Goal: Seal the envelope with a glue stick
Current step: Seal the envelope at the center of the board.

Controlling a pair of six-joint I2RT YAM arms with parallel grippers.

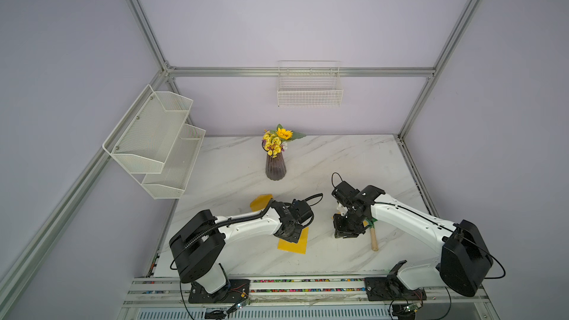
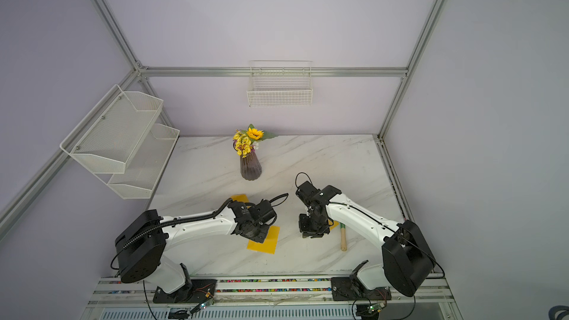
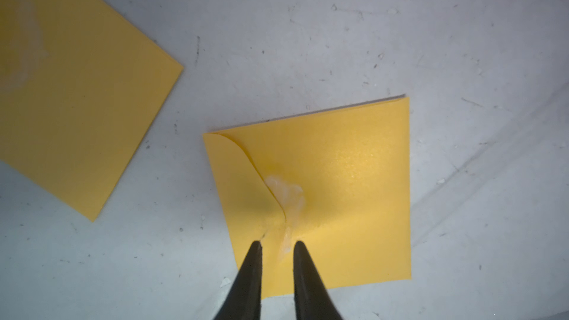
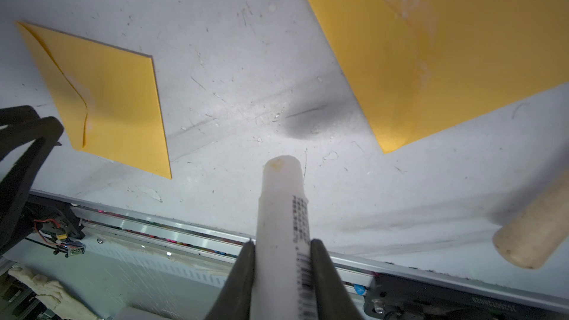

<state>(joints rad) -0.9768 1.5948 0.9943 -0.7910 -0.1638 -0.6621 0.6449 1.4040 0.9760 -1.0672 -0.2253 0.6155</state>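
A yellow envelope [image 3: 332,180] lies flat on the marble table with its flap folded down and a white glue smear [image 3: 286,195] at the flap's tip. My left gripper [image 3: 277,246] hovers over its near edge, jaws a little apart with nothing between them; in both top views it [image 1: 289,235] [image 2: 254,235] points down at that envelope [image 1: 300,246]. My right gripper [image 4: 282,243] is shut on the glue stick [image 4: 281,198], a white tube with dark print and its bare glue end forward, held above the bare table between two envelopes.
A second yellow envelope [image 4: 462,41] lies by the right gripper, a third [image 1: 261,201] behind the left arm. The rake's wooden handle [image 1: 373,240] rests right of the right gripper [image 1: 346,235]. A vase of flowers [image 1: 275,167] stands mid-table. A mesh shelf [image 1: 154,143] and a wire basket [image 1: 309,90] hang on the walls.
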